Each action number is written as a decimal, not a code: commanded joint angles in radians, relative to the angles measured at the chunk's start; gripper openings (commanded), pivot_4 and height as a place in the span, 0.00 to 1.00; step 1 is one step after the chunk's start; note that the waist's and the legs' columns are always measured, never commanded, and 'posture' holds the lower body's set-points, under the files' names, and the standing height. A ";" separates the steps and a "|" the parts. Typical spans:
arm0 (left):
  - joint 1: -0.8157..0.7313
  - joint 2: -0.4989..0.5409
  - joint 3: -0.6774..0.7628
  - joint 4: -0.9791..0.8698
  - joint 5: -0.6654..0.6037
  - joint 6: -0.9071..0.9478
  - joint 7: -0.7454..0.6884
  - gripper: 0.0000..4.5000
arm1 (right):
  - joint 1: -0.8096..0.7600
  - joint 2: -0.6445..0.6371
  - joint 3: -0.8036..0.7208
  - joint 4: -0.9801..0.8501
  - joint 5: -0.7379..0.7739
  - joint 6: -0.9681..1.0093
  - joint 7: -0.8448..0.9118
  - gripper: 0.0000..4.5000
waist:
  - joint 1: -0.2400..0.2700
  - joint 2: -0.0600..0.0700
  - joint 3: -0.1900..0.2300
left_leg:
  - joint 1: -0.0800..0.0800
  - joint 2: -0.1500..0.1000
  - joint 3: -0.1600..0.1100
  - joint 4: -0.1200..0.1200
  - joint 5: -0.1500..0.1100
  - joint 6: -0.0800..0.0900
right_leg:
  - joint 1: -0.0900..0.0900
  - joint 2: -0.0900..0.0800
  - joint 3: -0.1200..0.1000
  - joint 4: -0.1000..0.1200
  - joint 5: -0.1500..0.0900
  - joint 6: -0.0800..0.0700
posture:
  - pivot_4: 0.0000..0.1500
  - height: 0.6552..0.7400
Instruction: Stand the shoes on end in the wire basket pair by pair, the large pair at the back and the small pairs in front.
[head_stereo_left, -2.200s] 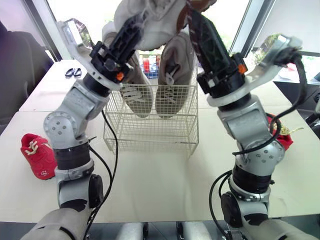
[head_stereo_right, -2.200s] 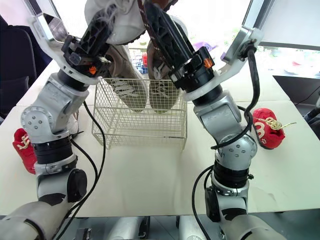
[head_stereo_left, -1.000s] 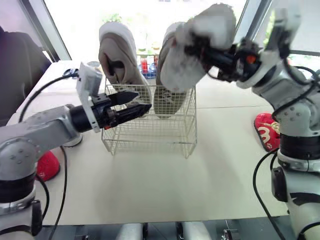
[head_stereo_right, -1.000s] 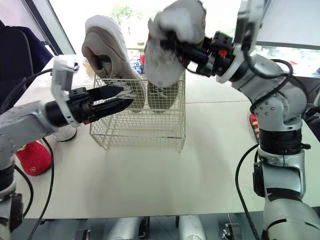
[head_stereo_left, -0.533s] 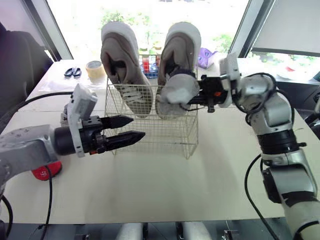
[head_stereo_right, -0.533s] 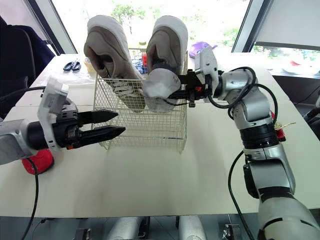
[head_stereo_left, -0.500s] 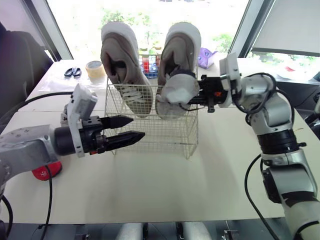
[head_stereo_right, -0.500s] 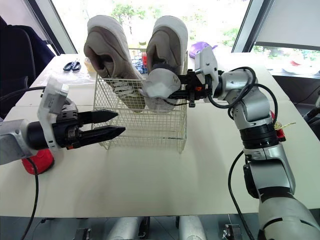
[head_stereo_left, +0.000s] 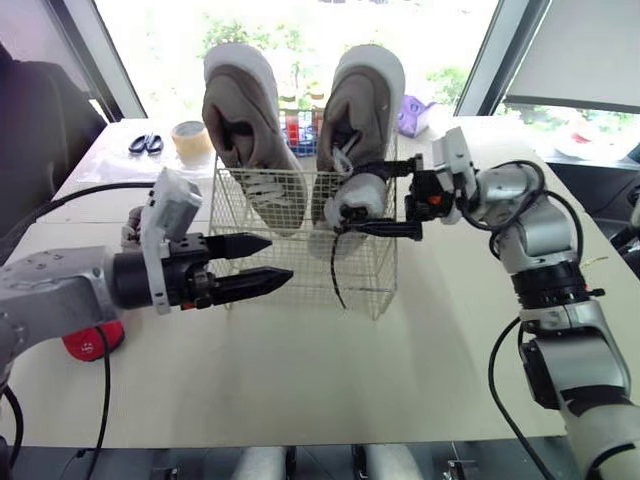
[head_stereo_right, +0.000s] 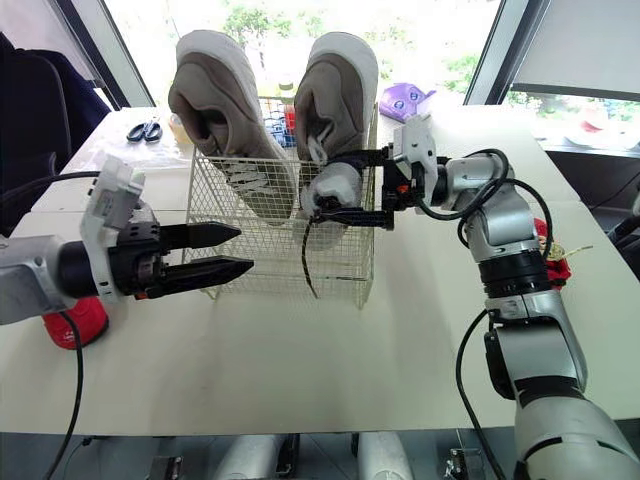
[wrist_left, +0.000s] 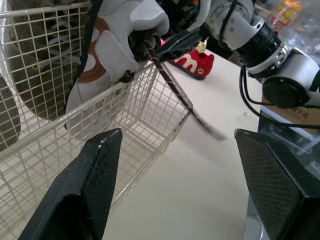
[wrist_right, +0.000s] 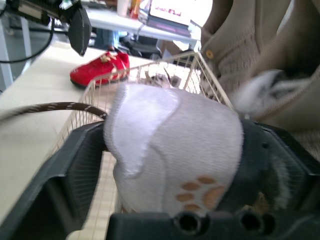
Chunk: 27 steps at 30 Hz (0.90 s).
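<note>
- The cream table (head_stereo_left: 300, 380) carries everything.
- The wire basket (head_stereo_left: 362, 285) stands near its middle.
- A red shoe (head_stereo_left: 88, 340) lies at the basket's 9 o'clock, a second red shoe (wrist_left: 193, 61) at 3 o'clock.
- The scissors (head_stereo_left: 146, 144) and tape roll (head_stereo_left: 191, 140) lie at 10 o'clock.

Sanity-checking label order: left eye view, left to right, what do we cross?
Red shoe → scissors → left pincer, open → small white shoe, clamped in the right pincer → purple object.
</note>
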 joint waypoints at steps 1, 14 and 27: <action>-0.006 0.006 0.005 0.008 0.011 -0.010 -0.029 0.82 | -0.002 -0.045 -0.045 -0.103 0.021 0.049 0.000 1.00 | -0.001 0.000 0.000 | 0.000 0.000 0.000 0.000 0.000 0.000 | 0.000 0.000 0.000 0.000 0.000 0.000 | 1.00 1.00; -0.003 -0.031 -0.028 0.042 0.091 -0.011 -0.074 0.82 | -0.011 -0.093 -0.113 -0.272 0.063 0.167 -0.080 1.00 | -0.001 0.000 0.000 | 0.000 0.000 0.000 0.000 0.000 0.000 | 0.000 -0.001 0.000 0.000 0.000 0.000 | 1.00 1.00; -0.017 0.083 0.264 0.477 0.186 -0.016 0.086 0.99 | -0.101 -0.286 -0.231 -0.534 0.437 0.704 -0.129 1.00 | -0.004 0.000 0.000 | -0.001 0.001 -0.001 -0.001 0.000 0.001 | -0.002 -0.001 0.000 -0.001 0.000 0.000 | 1.00 1.00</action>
